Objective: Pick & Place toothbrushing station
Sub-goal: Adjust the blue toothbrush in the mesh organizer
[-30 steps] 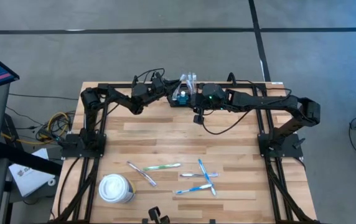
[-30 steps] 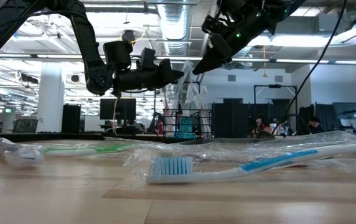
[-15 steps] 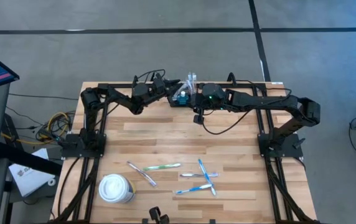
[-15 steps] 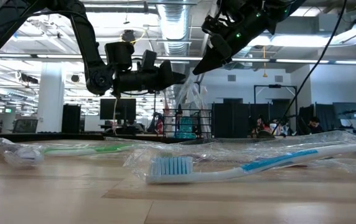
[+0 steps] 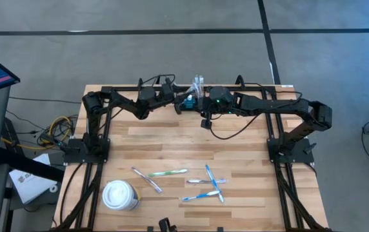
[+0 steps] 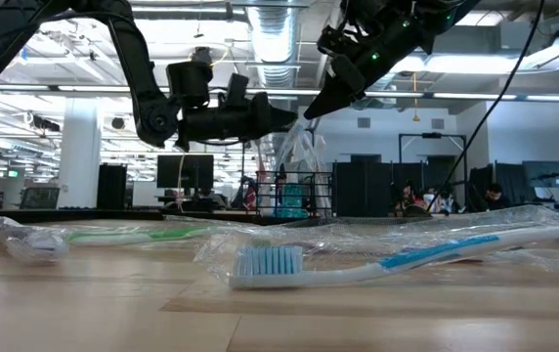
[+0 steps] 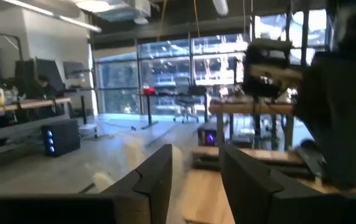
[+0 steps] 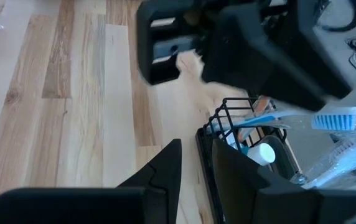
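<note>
Left pincer (image 7: 196,180) gapes empty; organiser (image 8: 252,146) holds toothbrushes (image 8: 333,118).

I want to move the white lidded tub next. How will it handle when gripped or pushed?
The white lidded tub looks like rigid plastic, so unlikely to crush under firm fingers. It stands upright and looks taller than wide, so a high push may tip it; on its side it would likely roll.
</note>
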